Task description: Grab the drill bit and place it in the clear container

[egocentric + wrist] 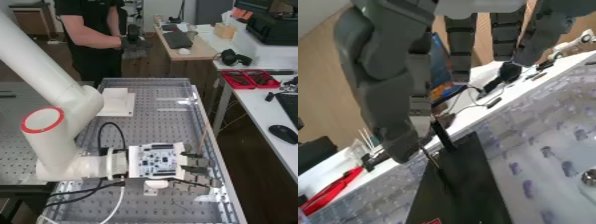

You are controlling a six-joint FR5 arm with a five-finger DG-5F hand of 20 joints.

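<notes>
High view: hand point(193, 177) over the right side of the perforated counter point(148, 131), near half. I read thumb and fingers as pinching the thin drill bit point(430, 157) by their tips. Grab looks done; carrying over and releasing remain.

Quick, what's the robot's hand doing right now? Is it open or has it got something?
Hand: closed, pinching a thin rod, likely the drill bit.
</notes>
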